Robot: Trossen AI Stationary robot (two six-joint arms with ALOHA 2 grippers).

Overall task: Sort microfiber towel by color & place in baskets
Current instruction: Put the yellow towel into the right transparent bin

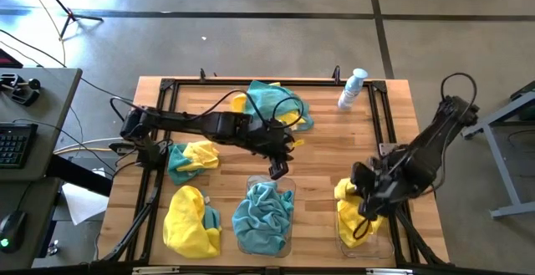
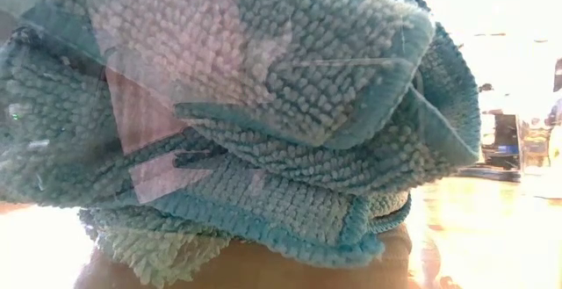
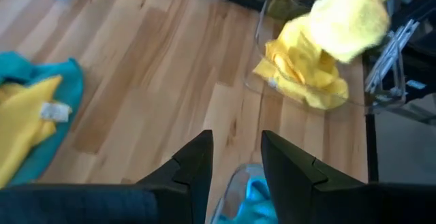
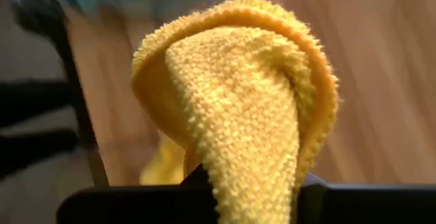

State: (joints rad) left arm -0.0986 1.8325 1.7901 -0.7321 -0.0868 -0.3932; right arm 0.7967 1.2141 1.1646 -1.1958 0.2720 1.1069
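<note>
Microfiber towels are spread over the wooden table (image 1: 326, 154), and you can see them sorted only in part. In the high view, a teal towel (image 1: 263, 216) fills the clear basket (image 1: 288, 193) at bottom centre, and it blocks nearly the whole low view. The second basket (image 1: 386, 243) at lower right holds yellow cloth. Loose ones lie apart: a teal and yellow heap (image 1: 272, 104) at upper centre, a small teal and yellow bundle (image 1: 192, 158) at centre left, and a mostly yellow pile (image 1: 191, 221) at lower left.

Your left gripper (image 1: 278, 171) hangs high above the far rim of the centre basket; its fingers (image 3: 197, 166) stand slightly apart with nothing between them. Your right gripper (image 1: 365, 193) sits over the lower right basket, clamped on a yellow towel (image 4: 238, 101) that drapes over it.

A white sewn tag (image 3: 54, 112) shows on one loose yellow cloth in the left wrist view, but you cannot read any writing on it. A white and blue spray bottle (image 1: 352, 89) stands at upper right; its label is too small to read.
</note>
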